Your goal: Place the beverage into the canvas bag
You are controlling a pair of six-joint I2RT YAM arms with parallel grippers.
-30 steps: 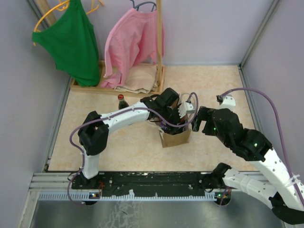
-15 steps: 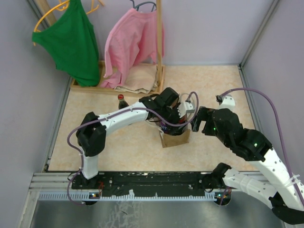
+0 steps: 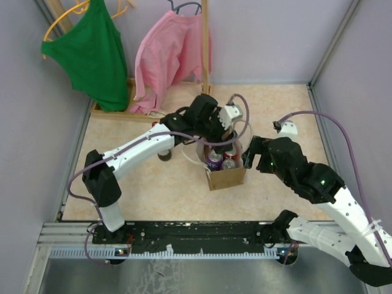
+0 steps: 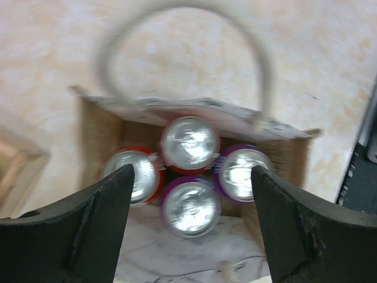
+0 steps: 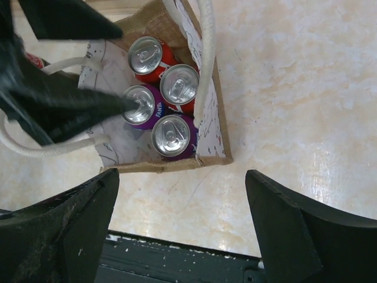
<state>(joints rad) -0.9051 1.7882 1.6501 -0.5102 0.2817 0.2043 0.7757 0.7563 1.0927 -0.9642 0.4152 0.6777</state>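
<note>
The canvas bag [image 3: 228,177] stands open on the floor, tan with pale printed panels and white loop handles [image 5: 205,53]. Several cans stand upright inside it: two red [image 5: 147,54] [image 5: 179,84] and two purple [image 5: 139,105] [image 5: 172,135]. The same cans show in the left wrist view [image 4: 189,141]. My left gripper [image 3: 228,131] is open and empty, above the bag's far side, with the cans between its fingers [image 4: 191,194]. My right gripper [image 3: 248,156] is open and empty at the bag's right side, and its wrist view [image 5: 181,194] looks down on the bag's edge and the floor.
A cola bottle [image 5: 32,61] stands left of the bag, mostly hidden by my left arm. A wooden clothes rack [image 3: 205,61] with green and pink garments [image 3: 168,58] stands at the back. A black rail [image 3: 196,229] runs along the near edge. Walls close both sides.
My left gripper has lifted out of the bag and drawn back toward the rack, empty. The can tops in the bag now show from above. My right arm has barely moved.
</note>
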